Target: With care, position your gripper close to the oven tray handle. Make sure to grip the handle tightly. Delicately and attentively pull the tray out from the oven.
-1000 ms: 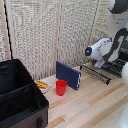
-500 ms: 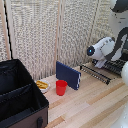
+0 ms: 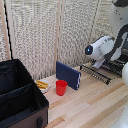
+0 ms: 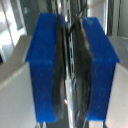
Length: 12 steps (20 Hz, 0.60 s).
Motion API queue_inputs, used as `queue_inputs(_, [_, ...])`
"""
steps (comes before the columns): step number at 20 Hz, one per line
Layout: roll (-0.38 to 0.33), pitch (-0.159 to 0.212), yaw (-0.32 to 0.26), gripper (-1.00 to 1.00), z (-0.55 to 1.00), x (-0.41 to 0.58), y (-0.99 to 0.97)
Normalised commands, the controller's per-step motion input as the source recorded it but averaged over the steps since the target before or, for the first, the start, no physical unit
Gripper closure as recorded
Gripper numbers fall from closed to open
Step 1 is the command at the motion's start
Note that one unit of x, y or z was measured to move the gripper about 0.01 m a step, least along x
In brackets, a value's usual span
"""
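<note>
In the wrist view the handle (image 4: 71, 55) runs between the blue fingertips (image 4: 45, 70), and the jaws pinch it.

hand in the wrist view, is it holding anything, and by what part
The hand looks shut on the rack's handle, a thin shiny bar squeezed between its blue fingertips; blur hides the exact contact.

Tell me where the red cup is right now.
In the exterior view, the red cup stands on the wooden table just in front of the upright blue box, beside the black case.
</note>
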Motion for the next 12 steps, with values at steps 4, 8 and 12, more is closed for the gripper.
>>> queue_inputs(4, [0.0, 0.0, 0.038, 1.0, 0.0, 0.0, 0.86])
queue_inputs(8, [0.0, 0.0, 0.017, 1.0, 0.0, 0.016, 0.93])
queue_inputs(12, [0.0, 0.005, 0.025, 1.0, 0.0, 0.045, 0.73])
